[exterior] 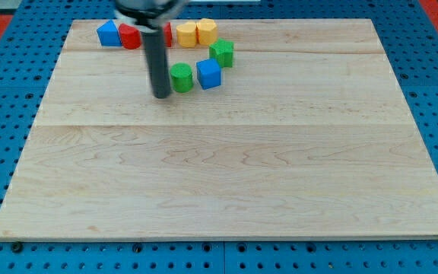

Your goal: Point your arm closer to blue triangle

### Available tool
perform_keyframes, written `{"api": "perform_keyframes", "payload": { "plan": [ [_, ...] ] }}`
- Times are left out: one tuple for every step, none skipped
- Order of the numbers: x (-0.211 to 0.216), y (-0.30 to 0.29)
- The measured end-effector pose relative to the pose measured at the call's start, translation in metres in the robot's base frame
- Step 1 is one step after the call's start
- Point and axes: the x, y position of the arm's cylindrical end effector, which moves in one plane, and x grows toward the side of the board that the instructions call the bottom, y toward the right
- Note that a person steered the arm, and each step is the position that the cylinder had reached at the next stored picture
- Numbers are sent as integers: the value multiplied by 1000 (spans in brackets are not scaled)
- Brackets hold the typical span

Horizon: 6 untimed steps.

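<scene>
The blue triangle lies at the view's top left of the wooden board, with a red block touching its right side. My tip rests on the board below and to the right of the blue triangle, well apart from it. It is just left of a green round block. The rod rises from the tip to the view's top and hides part of a second red block.
A blue cube sits right of the green round block. A green block is above it. Two yellow blocks sit at the top. Blue pegboard surrounds the board.
</scene>
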Motion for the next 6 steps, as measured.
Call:
{"api": "perform_keyframes", "payload": {
  "plan": [
    [-53,-89],
    [-92,-180],
    [-131,-168],
    [-164,-159],
    [-172,-120],
    [-157,-84]
  ]
}}
